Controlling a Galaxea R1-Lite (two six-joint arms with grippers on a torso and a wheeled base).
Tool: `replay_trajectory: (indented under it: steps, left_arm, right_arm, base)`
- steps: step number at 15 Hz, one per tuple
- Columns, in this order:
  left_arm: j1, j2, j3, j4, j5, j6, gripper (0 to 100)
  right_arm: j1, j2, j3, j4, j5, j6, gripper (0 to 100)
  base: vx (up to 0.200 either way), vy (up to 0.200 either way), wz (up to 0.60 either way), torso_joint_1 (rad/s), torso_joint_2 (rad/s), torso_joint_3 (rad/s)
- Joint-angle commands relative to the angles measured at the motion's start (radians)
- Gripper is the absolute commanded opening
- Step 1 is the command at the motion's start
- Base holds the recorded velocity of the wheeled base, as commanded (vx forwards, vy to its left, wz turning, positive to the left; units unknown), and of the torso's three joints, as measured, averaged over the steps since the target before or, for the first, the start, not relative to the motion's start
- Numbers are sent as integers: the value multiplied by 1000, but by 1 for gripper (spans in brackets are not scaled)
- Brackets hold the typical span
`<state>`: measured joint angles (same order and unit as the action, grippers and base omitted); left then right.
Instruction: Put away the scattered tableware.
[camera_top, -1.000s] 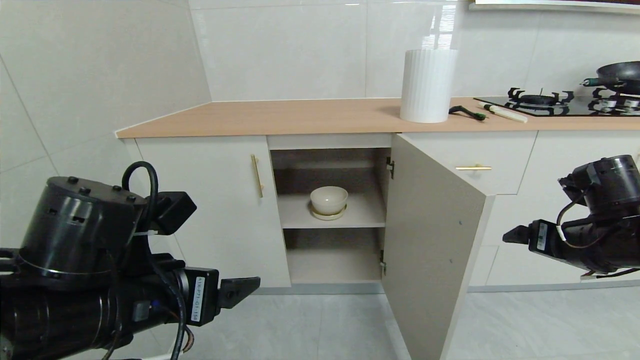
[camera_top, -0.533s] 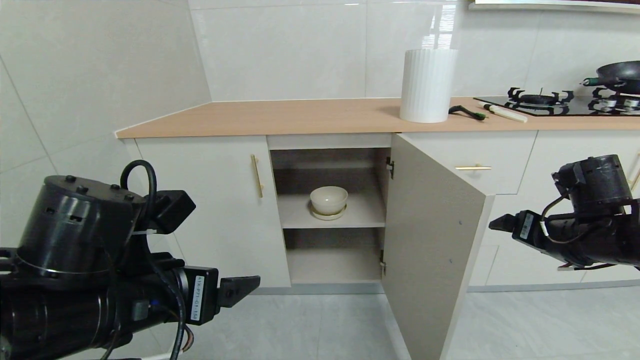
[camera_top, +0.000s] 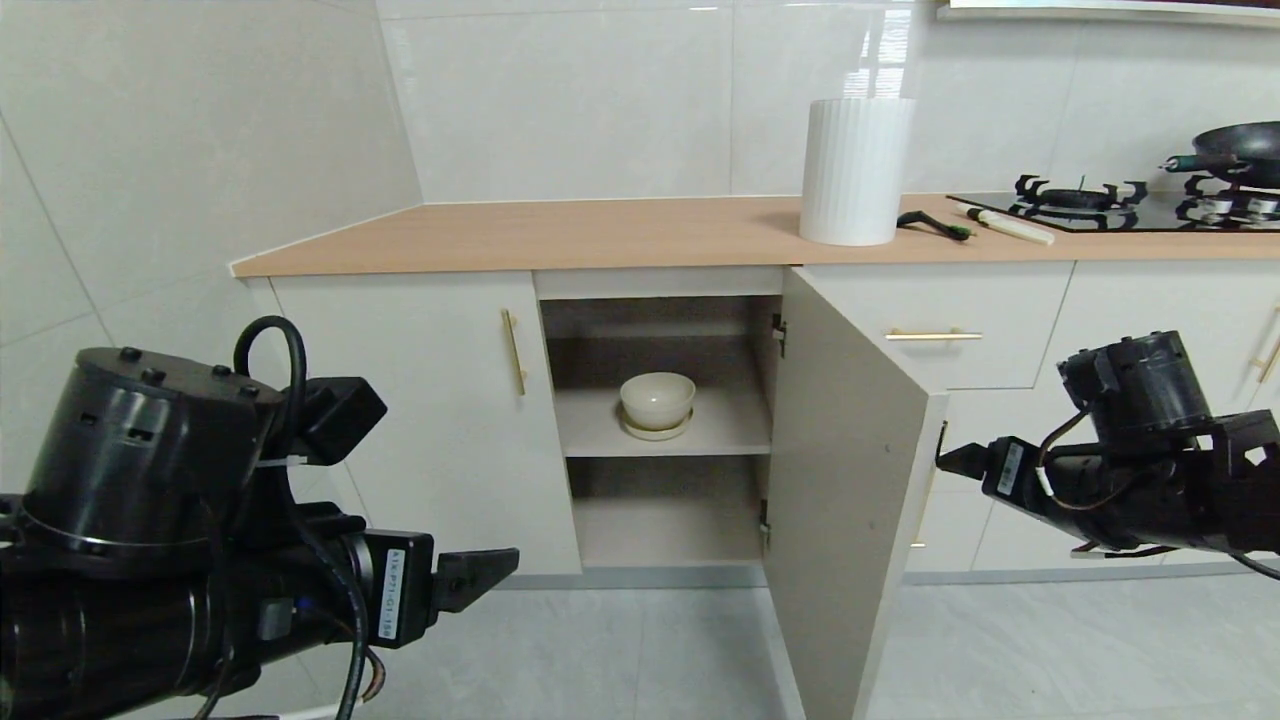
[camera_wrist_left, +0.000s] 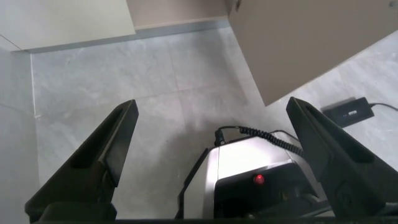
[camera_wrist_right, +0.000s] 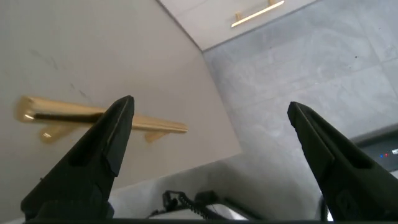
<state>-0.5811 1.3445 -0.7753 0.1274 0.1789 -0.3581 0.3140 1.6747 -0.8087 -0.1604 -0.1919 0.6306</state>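
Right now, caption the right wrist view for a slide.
Open right gripper facing the beige cabinet door and its slim gold bar handle.

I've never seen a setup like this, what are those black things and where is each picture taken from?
This is a two-armed robot in a kitchen. The wide picture comes from a camera on its head. The other two come from cameras on its wrists, looking out between the fingers. The left gripper and right gripper are open and hold nothing. The right one faces the handle of the open door. Inside, a bowl sits on a shelf. A white jar stands on the counter.
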Motion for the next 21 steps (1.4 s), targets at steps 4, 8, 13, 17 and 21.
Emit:
replay_trajectory:
  steps: [4, 8, 13, 17, 21]
  left_arm:
    - [1, -42, -4, 0, -1, 1, 100]
    - [1, -51, -9, 0, -1, 1, 100]
    - [3, -42, -9, 0, -1, 1, 100]
    - [4, -18, -5, 0, -1, -2, 100]
    - [4, -22, -7, 0, -1, -4, 100]
  right_arm:
    - [224, 53, -27, -41, 3, -31, 100]
    - [255, 192, -152, -96, 8, -170, 100]
    - [372, 303, -299, -96, 57, -177, 100]
    - [433, 224, -195, -96, 115, -177, 100]
    - [410, 126, -155, -94, 115, -241, 100]
  base:
    - [0, 0, 0, 0, 0, 0]
    - [0, 0, 0, 0, 0, 0]
    - [0, 0, 0, 0, 0, 0]
    - [0, 0, 0, 0, 0, 0]
    - [0, 0, 0, 0, 0, 0]
